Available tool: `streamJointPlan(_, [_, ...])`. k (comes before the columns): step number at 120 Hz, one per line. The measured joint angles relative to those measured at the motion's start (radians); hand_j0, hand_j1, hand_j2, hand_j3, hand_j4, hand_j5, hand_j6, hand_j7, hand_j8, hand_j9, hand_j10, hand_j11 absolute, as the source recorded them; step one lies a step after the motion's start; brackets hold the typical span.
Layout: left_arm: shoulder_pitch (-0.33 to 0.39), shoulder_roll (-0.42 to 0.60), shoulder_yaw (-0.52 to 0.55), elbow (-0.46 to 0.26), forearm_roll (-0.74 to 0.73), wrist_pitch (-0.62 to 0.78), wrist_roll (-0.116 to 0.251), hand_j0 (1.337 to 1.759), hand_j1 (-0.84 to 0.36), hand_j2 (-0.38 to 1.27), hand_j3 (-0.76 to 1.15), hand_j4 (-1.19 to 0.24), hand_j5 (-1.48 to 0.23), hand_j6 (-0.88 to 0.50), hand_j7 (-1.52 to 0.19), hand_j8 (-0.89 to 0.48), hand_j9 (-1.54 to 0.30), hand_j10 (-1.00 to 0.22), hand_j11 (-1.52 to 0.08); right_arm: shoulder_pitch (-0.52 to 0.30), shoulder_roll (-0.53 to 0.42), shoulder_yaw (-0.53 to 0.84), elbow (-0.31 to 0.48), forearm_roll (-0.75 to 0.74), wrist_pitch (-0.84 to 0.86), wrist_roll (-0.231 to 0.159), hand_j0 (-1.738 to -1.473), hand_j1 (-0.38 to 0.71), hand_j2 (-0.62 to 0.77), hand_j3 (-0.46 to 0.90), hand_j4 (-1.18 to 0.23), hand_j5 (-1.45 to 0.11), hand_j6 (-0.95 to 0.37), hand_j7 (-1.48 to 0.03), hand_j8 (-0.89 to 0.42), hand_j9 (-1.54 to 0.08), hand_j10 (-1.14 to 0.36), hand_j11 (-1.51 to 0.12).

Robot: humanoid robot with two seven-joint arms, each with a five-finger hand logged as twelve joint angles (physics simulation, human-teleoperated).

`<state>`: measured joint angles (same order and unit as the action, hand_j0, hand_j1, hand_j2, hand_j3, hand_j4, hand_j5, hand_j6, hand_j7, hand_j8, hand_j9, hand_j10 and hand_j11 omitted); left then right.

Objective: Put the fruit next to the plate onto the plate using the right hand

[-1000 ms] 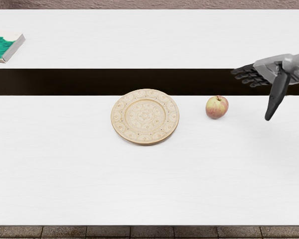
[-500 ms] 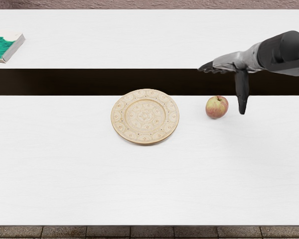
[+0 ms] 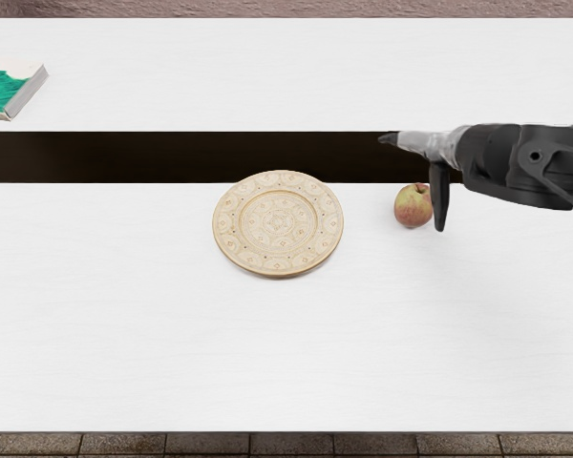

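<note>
Sitting on the counter (image 3: 286, 334) just right of the plate (image 3: 278, 222), the apple (image 3: 412, 206) hasn't budged. Right hand (image 3: 437, 153) has slid in from the right edge over the last sec & now hovers over it: fingers (image 3: 411, 140) stretched flat above, thumb hanging at its right side, contact unclear, nothing gripped. Prob. pre-grasp; closing comes next. Plate holds no fruit yet.

White table (image 3: 267, 363) with plate (image 3: 278, 223), apple (image 3: 413, 205) nearby
</note>
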<state>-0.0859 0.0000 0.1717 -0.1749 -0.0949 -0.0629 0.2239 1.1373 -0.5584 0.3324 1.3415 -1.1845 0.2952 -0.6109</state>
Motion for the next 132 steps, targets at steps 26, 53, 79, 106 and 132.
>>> streamJointPlan(26, [0.0, 0.0, 0.0, 0.0, 0.0, 0.0, 0.0, 1.658, 0.35, 0.0, 0.0, 0.0, 0.0, 0.0, 0.0, 0.0, 0.0, 0.0, 0.0, -0.061, 0.006, -0.001, -0.001, -0.061, -0.061, 0.0, -1.658, -0.35, 0.0, 0.0, 0.0, 0.0, 0.0, 0.0, 0.0, 0.0, 0.0, 0.0])
streamJointPlan(53, [0.0, 0.0, 0.0, 0.0, 0.001, 0.0, 0.0, 1.658, 0.35, 0.0, 0.0, 0.0, 0.0, 0.0, 0.0, 0.0, 0.0, 0.0, 0.0, -0.091, 0.009, -0.001, -0.009, -0.089, -0.09, 0.0, -1.658, -0.32, 0.0, 0.0, -0.03, -0.03, -0.03, -0.03, -0.03, -0.03, -0.03, -0.03])
streamJointPlan(79, [0.0, 0.0, 0.0, 0.0, 0.0, 0.0, 0.0, 1.658, 0.35, 0.0, 0.0, 0.0, 0.0, 0.0, 0.0, 0.0, 0.0, 0.0, 0.0, -0.112, 0.04, -0.001, -0.038, -0.114, -0.107, 0.0, -1.658, -0.24, -0.02, 0.0, -0.1, -0.12, -0.1, -0.12, -0.1, -0.12, -0.1, -0.12])
streamJointPlan(106, [0.0, 0.0, 0.0, 0.0, 0.0, 0.0, 0.0, 1.658, 0.35, 0.0, 0.0, 0.0, 0.0, 0.0, 0.0, 0.0, 0.0, 0.0, 0.0, -0.128, 0.057, -0.007, -0.056, -0.153, -0.129, 0.0, -1.658, -0.18, -0.03, 0.0, -0.15, -0.19, -0.15, -0.19, -0.15, -0.19, -0.15, -0.19])
streamJointPlan(132, [0.0, 0.0, 0.0, 0.0, 0.0, 0.0, 0.0, 1.658, 0.35, 0.0, 0.0, 0.0, 0.0, 0.0, 0.0, 0.0, 0.0, 0.0, 0.0, -0.131, 0.065, -0.033, -0.058, -0.186, -0.136, 0.0, -1.658, -0.16, -0.03, 0.0, -0.16, -0.2, -0.16, -0.2, -0.16, -0.2, -0.16, -0.2])
